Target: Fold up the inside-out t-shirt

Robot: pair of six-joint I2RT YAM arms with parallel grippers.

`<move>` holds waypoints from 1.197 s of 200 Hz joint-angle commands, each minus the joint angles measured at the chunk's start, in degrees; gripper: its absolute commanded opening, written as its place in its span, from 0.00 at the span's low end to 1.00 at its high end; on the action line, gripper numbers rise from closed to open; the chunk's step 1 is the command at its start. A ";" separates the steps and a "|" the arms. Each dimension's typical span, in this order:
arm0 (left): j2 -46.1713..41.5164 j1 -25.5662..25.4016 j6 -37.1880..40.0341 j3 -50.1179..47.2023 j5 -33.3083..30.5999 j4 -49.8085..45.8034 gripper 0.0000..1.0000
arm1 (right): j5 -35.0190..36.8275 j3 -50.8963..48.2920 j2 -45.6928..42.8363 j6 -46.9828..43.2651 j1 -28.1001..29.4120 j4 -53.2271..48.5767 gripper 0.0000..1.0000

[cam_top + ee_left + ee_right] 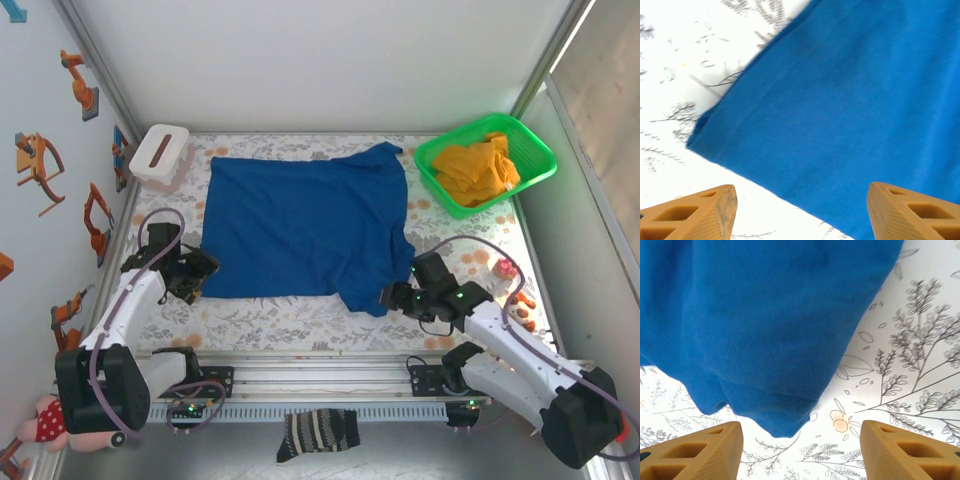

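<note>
Shirt state: the inside-out t-shirt (305,225) lies spread flat mid-frame in the top view on the floral table cover (290,320). It's roughly rectangular, with a bunched flap hanging off its lower right corner. Can't tell how many layers are in it.

Left gripper (203,272) sits at the shirt's lower left corner. Its wrist view shows the fingers wide apart with nothing pinched, and the blue edge running across between them. Right gripper (392,297) is at the lower right flap, also wide apart and holding nothing. The flap tip is just ahead of it, with bare cover under the fingers.

Risks you should watch:
- That flap looks layered. Close there and you may pinch only one ply, so the lift drags the corner out crooked.
- The left corner is thin and flat. Come in high and you shut on air; come in low and you snag the cover and lift it with the shirt.
- Uneven lift between the arms skews the fold line.
- A long carry toward the upper right could brush the green basket (524,150).
</note>
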 commanded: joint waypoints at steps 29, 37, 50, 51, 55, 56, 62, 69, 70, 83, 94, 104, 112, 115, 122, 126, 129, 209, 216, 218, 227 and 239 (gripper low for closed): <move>1.04 0.38 -2.80 -1.98 -5.22 -2.09 0.69 | 5.61 2.53 7.91 2.38 7.23 5.04 0.62; 1.17 0.37 -2.88 -2.29 -5.60 -1.51 0.69 | 5.96 2.68 8.63 2.52 7.75 5.40 0.62; 1.72 0.42 -3.06 -2.90 -6.02 -0.50 0.69 | 6.15 2.62 9.39 2.61 8.15 6.04 0.62; 1.82 0.39 -3.06 -2.95 -6.05 -0.40 0.69 | 6.15 2.60 9.40 2.62 8.17 6.04 0.62; 1.99 0.43 -3.12 -3.06 -6.34 -0.27 0.68 | 6.23 2.49 9.58 2.57 8.14 6.14 0.62; 2.09 0.44 -3.14 -3.08 -6.39 -0.24 0.68 | 6.23 2.49 9.59 2.59 8.16 6.13 0.62; 2.56 0.36 -3.15 -3.21 -6.74 0.20 0.67 | 6.37 2.46 9.76 2.54 8.23 6.12 0.62; 2.99 0.38 -3.09 -3.49 -6.98 0.78 0.65 | 6.50 2.25 9.85 2.57 8.25 6.28 0.62; 3.12 0.41 -3.08 -3.55 -7.06 0.90 0.65 | 6.50 2.24 9.86 2.59 8.26 6.29 0.62; 3.76 0.49 -3.84 -4.19 -7.45 1.65 0.62 | 6.28 1.97 10.11 2.61 8.33 6.85 0.62; 3.94 0.54 -4.04 -4.78 -7.26 2.96 0.60 | 5.98 1.87 10.62 2.55 8.33 7.32 0.62; 4.04 0.55 -4.37 -5.22 -7.77 4.05 0.57 | 5.74 1.72 11.31 2.53 8.36 7.83 0.62; 4.37 0.54 -4.38 -5.37 -8.15 4.73 0.55 | 5.31 1.54 11.97 2.53 8.35 8.57 0.61; 4.52 0.58 -4.32 -5.42 -8.14 4.94 0.54 | 5.16 1.58 12.35 2.53 8.40 8.92 0.61; 5.01 0.54 -4.29 -5.46 -8.18 5.38 0.52 | 4.72 1.51 13.01 2.48 8.53 9.35 0.60; 5.28 0.55 -4.21 -5.46 -8.09 5.54 0.51 | 4.59 1.50 13.50 2.48 8.61 9.64 0.60; 5.59 0.54 -4.21 -5.46 -8.03 5.79 0.51 | 4.53 1.56 13.73 2.52 8.74 9.71 0.60; 8.53 0.81 -1.59 -4.95 -7.77 8.00 0.00 | 4.82 5.09 10.25 1.49 10.46 4.38 0.00; 7.64 0.86 -0.88 -4.34 -8.06 7.41 0.00 | 5.74 6.93 8.10 1.10 10.38 1.49 0.00; 7.18 0.88 -0.65 -4.17 -8.10 7.23 0.00 | 5.98 7.49 7.40 1.03 10.38 0.74 0.00; 5.42 0.97 0.12 -3.38 -8.62 6.20 0.00 | 7.26 10.16 4.76 0.68 10.25 -2.42 0.00; 3.07 1.31 1.23 -2.22 -8.79 5.11 0.00 | 8.93 13.94 1.98 0.18 9.79 -7.15 0.00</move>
